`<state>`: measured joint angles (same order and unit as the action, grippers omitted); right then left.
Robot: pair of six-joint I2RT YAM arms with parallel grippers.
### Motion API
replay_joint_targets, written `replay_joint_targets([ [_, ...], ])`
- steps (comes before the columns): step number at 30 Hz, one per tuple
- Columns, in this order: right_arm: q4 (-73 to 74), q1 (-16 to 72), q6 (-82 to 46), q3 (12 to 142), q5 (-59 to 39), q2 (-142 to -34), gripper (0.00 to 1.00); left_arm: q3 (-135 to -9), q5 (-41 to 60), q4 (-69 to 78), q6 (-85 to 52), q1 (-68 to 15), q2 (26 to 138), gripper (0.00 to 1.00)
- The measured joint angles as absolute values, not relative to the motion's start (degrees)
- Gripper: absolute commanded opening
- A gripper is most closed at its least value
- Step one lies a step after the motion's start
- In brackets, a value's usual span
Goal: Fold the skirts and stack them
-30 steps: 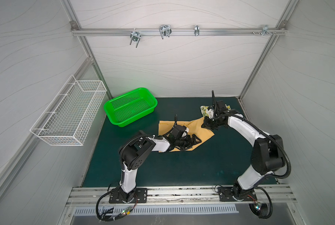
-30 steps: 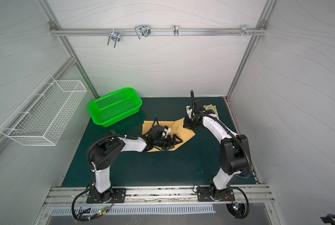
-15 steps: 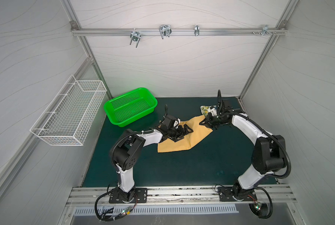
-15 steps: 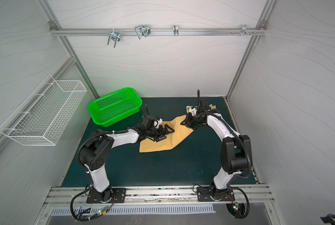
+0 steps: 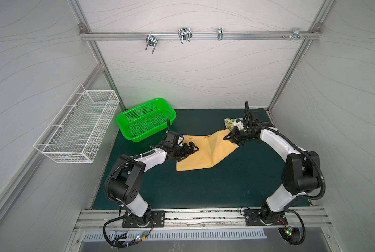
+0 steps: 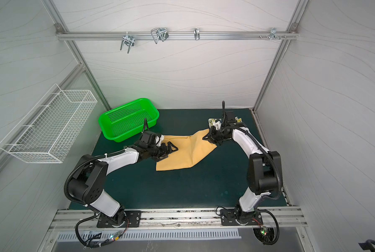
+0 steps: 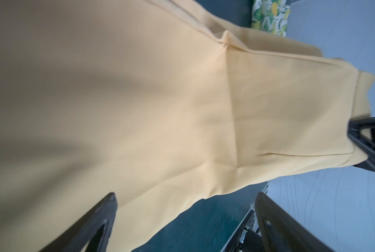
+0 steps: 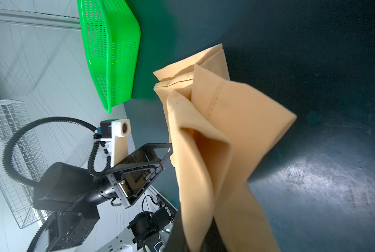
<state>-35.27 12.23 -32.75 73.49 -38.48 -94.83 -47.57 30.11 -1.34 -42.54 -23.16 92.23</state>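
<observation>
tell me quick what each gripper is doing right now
Left gripper: open, holding nothing.
Right gripper: closed on an edge of the mustard skirt.

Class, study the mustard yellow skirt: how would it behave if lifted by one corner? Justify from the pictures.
Probably floppy: where the right gripper pinches the mustard skirt, it drapes in soft folds in the right wrist view. Likely light: one pinched corner raises that end. It would hardly roll or tip; its other end lies flat on the mat.
</observation>
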Motion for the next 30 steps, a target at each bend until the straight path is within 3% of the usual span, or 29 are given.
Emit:
replay_joint_targets([
  [18, -35.2, 13.0, -32.9, 73.5, -37.9, -94.8, 0.01, -44.7, 27.9, -1.2, -40.7, -21.1, 93.5, 0.99],
  [30, -31.0, 21.0, -39.2, 73.5, -37.3, -96.7, 0.02, -44.7, 28.2, 1.0, -40.6, -21.1, 94.2, 0.99],
])
